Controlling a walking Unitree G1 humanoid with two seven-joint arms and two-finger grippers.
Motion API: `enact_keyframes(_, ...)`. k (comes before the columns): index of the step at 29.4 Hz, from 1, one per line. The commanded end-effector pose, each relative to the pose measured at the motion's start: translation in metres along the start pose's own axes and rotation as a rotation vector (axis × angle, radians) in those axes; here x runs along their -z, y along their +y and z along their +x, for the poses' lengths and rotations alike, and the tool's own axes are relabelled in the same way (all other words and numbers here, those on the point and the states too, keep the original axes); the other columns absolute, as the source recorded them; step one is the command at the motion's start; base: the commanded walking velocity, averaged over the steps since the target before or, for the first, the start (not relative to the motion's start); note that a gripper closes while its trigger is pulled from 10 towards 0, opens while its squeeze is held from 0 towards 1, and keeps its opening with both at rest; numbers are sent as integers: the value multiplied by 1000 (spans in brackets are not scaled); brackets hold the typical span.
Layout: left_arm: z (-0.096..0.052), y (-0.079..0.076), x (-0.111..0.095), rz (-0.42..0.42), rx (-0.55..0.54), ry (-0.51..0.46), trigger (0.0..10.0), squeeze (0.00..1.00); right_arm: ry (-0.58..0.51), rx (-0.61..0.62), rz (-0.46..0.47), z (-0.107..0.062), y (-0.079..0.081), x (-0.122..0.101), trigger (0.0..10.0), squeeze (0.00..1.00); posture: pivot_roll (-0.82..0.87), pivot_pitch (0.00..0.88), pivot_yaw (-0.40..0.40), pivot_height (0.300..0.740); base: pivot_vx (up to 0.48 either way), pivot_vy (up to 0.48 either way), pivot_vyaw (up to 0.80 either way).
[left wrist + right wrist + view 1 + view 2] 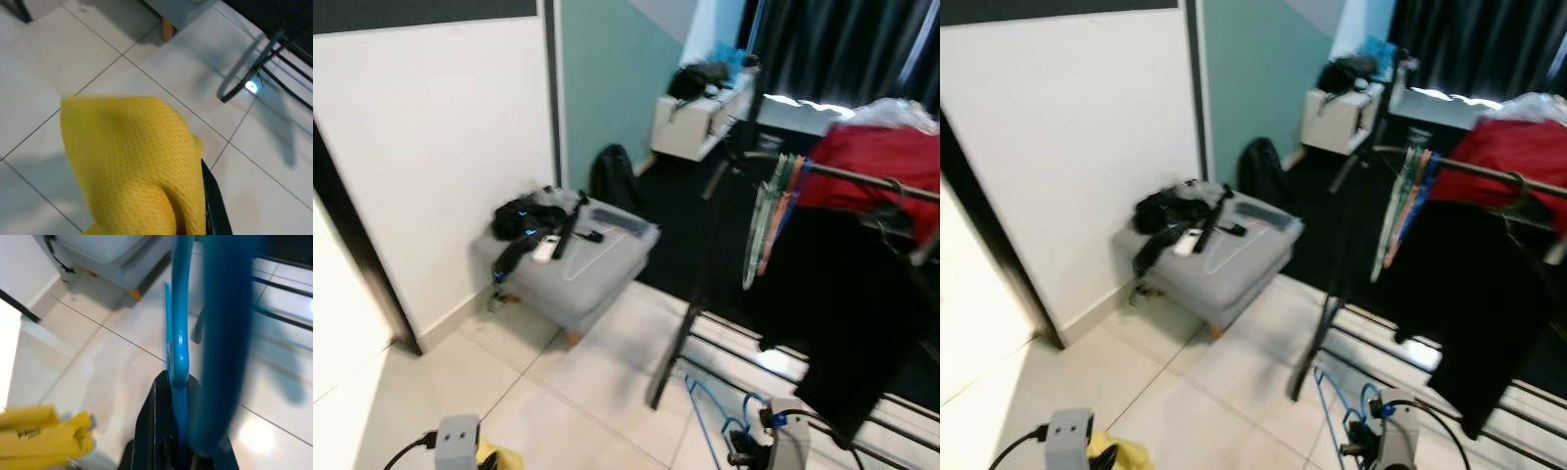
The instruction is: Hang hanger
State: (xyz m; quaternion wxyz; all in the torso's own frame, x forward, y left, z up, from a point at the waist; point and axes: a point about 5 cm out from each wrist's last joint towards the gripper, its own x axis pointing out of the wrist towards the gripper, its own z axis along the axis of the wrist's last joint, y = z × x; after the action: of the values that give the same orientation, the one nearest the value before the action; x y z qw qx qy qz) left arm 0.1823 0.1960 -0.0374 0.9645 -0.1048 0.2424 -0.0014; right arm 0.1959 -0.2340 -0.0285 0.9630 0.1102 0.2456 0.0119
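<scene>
A blue hanger hangs low over the tiled floor at the lower right, and my right gripper is shut on its bar. My left gripper is low at the left, shut on a yellow cloth that drapes over it, with one black finger showing beside the fabric. The clothes rack's rail runs across the right, above and beyond the right gripper. It carries several hangers and a black garment; a red cloth lies beyond the rail.
A grey ottoman with black items and a white remote stands by the white wall on the left. The rack's slanted black leg and floor bars stand ahead of the right gripper. A black bag and a white cabinet lie further back.
</scene>
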Motion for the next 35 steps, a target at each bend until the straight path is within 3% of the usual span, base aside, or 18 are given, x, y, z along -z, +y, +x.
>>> enact_keyframes(1,2,0,-4,-59,41,-21,10000,0,-24,37,64,-4,-3,6,10000,0,62,0,-16,740,0,0,719)
enact_keyframes(9,-2,10,-1,-47,62,-28,10000,0,-47,40,23,-4,2,7,10000,0,25,0,17,740,0,0,717)
enact_keyframes(18,-2,16,6,-55,31,-26,10000,0,-45,40,11,-1,3,12,10000,0,31,0,-1,740,0,0,717)
enact_keyframes(35,9,-4,7,-72,55,-42,10000,0,-20,68,16,4,-13,7,10000,0,-1,0,-54,740,0,0,718)
